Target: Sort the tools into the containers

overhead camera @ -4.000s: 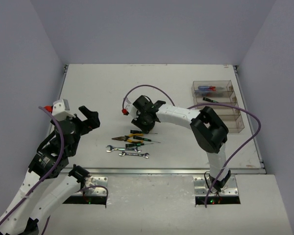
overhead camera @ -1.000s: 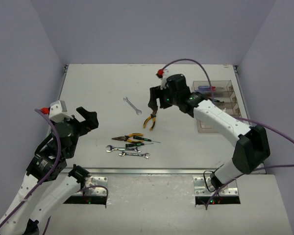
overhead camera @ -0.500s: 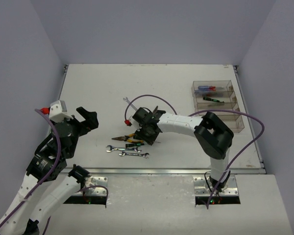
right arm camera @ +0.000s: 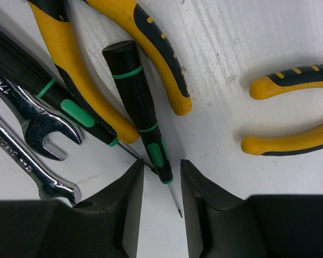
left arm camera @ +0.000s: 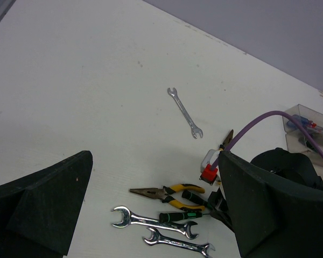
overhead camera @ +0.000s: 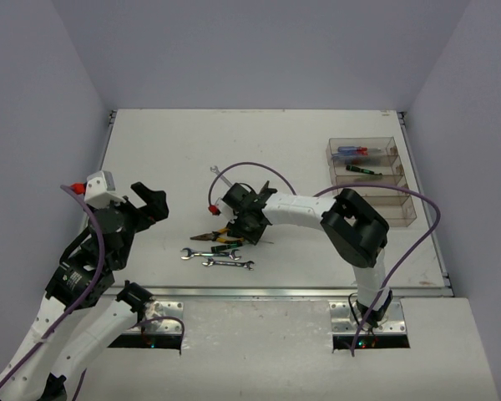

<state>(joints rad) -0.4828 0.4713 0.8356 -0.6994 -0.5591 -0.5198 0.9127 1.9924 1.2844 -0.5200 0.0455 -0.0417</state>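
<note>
The step in hand was a pickup. The right hand, partly open, straddled the thin green-banded screwdriver in the pile by the surface's near edge, gripping nothing yet. The next move called for closing, lifting and carrying it to the containers at the right edge. The left hand hung wide open and empty.

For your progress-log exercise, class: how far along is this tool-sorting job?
Done: a blue-red screwdriver and a green-black screwdriver lie in the bins. In hand: the right jaws straddle another thin screwdriver, not yet lifted. Left: that one, a second beside it, two pliers and three wrenches on the table.
</note>
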